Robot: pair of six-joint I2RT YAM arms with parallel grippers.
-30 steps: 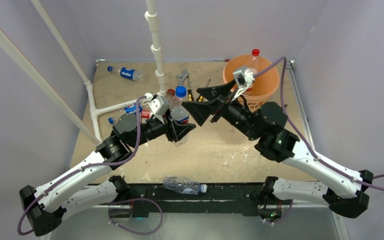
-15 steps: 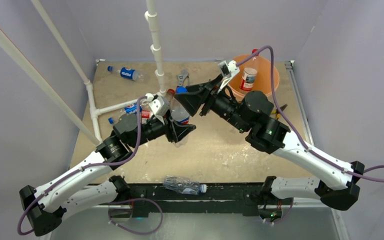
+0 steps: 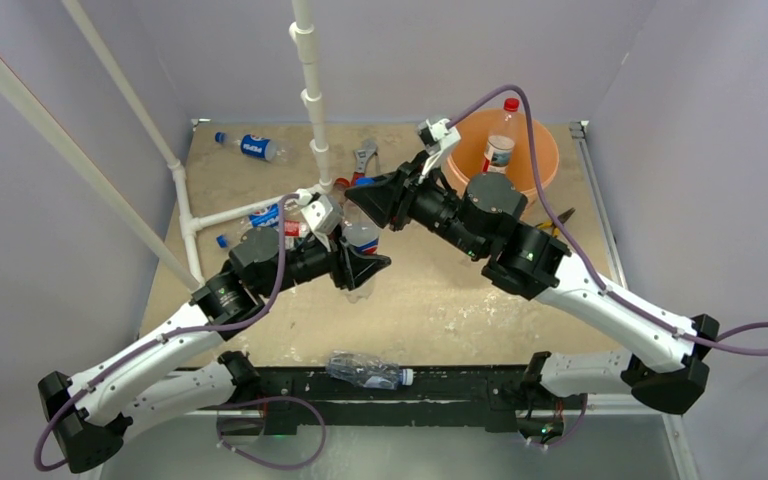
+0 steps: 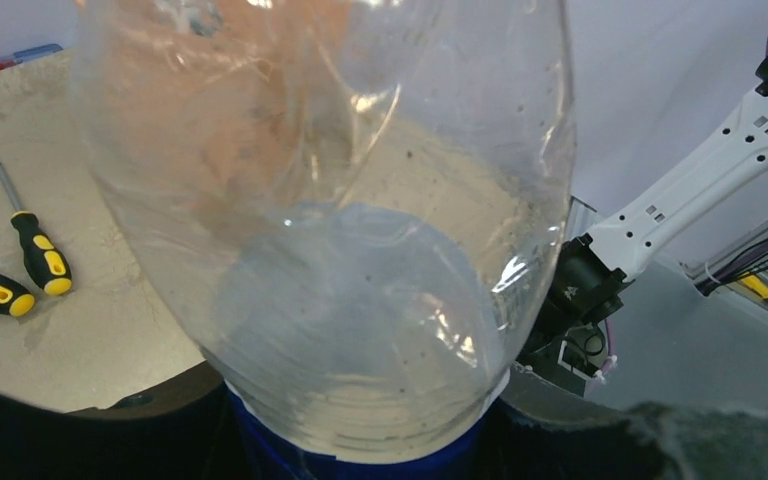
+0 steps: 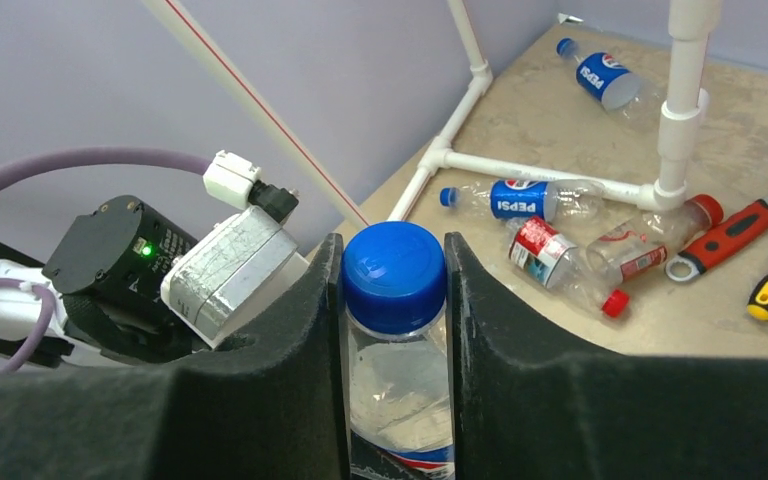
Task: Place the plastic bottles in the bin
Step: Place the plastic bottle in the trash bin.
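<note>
Mid-table, the left gripper (image 3: 360,266) is clamping the upright blue-capped bottle (image 3: 361,238) tight around its body while the right gripper (image 5: 393,255) is pinching its cap between near-shut fingers, apparently taking it over for the orange bin (image 3: 552,170) behind.

Blue-capped bottle (image 5: 396,360) between the black jaws of the right gripper (image 5: 393,250), both tight against its cap.

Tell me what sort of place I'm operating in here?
Most likely a purpose-built robot test cell, not a real workshop: plain walls box in a small worn table, a white pipe frame stands on it, and plastic bottles, a wrench and an orange bin look staged.
</note>
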